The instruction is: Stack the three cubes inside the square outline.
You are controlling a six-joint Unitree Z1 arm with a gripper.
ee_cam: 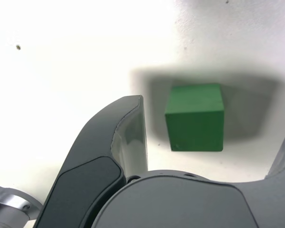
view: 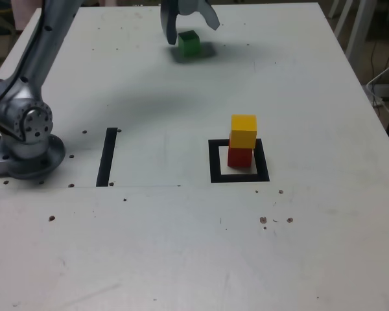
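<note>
Right, biggest first: white table (view: 181, 259) fills the exterior view, w/ small dark specks scattered on it. Arm's grey base (view: 26, 139) sits at the exterior view's left edge, its link running up and out of frame at top. Straight black strip (view: 107, 156) lies just beside the base, toward centre. Square outline (view: 238, 177) sits right of centre in the exterior view, thick black frame, white middle. Red cube (view: 240, 157) stands inside it, toward the back edge, and yellow cube (view: 243, 131) rests on top of it, turned a bit off square. Gripper (view: 189, 24) is at the far edge of the table, well apart from the stack, jaws spread wide. Green cube (view: 188, 43) sits on the table between them; wrist view shows the green cube (ee_cam: 195, 117) w/ clear gaps to the fingers (ee_cam: 131, 137) either side, not touched.
</note>
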